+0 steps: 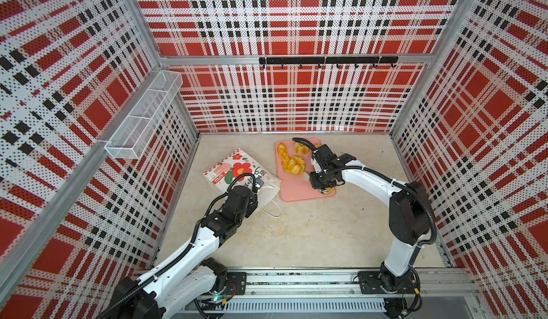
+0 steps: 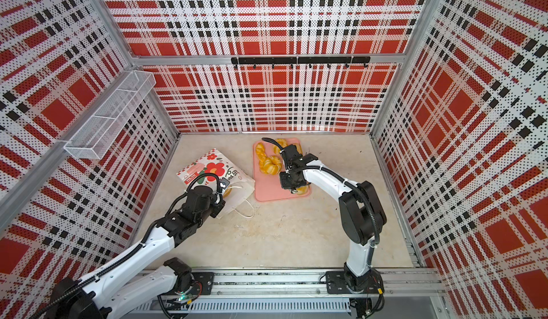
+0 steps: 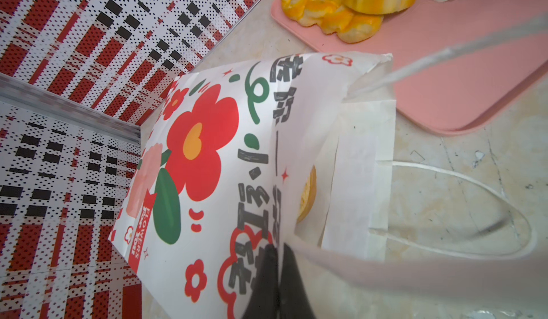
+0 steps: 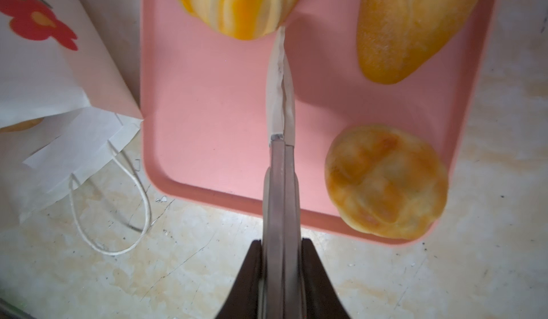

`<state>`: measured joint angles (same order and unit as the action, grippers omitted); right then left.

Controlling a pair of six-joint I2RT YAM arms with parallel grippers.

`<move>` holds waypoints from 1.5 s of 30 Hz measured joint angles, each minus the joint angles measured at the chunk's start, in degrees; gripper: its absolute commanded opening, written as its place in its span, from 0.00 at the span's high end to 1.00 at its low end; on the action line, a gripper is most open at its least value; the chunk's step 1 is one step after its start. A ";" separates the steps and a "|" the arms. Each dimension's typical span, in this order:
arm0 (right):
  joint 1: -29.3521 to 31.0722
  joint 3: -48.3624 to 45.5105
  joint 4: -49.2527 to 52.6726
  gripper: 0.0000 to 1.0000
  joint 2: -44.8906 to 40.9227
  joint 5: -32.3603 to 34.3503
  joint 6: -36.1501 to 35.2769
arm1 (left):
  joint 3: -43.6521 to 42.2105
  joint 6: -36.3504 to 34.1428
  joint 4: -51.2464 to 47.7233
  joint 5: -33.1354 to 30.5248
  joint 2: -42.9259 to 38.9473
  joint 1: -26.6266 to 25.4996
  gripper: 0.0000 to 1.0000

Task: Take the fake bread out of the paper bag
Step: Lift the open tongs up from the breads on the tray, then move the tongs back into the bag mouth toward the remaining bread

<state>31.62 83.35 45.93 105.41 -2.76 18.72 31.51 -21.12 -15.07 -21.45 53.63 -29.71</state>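
The paper bag [image 1: 234, 169] [image 2: 207, 169] lies on its side left of the pink tray, with its mouth facing the near side. My left gripper [image 1: 256, 188] [image 3: 278, 273] is shut on the upper edge of that mouth. One fake bread [image 3: 308, 196] shows just inside. My right gripper [image 1: 321, 187] [image 4: 281, 243] is shut on metal tongs [image 4: 280, 101], held over the tray's near edge. The closed tong tips touch a striped yellow roll [image 4: 237, 3]. A braid [image 1: 283, 154], a long loaf [image 4: 409, 20] and a round bun [image 4: 385, 181] also lie on the tray.
The pink tray [image 1: 293, 194] [image 4: 207, 109] sits mid-table, its left edge touching the bag. A white cord handle [image 1: 274, 210] loops onto the table in front of the bag. A wire basket [image 1: 145, 118] hangs on the left wall, a hook rail [image 1: 326, 61] on the back wall.
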 measured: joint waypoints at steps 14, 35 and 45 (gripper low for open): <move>-0.22 -0.55 0.59 1.00 -7.10 -4.46 0.50 | -0.11 -0.20 0.02 -0.02 0.15 -0.17 1.00; 1.95 5.97 -2.47 1.00 2.60 -8.96 3.02 | -0.11 -0.39 0.00 -0.52 0.22 -0.66 1.00; -1.62 5.97 -2.19 1.00 3.10 -7.17 1.40 | -0.11 -0.59 0.00 -0.55 0.22 -0.72 1.00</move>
<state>30.00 89.32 43.75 108.51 -9.93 20.12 31.40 -21.71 -15.07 -22.00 53.84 -30.44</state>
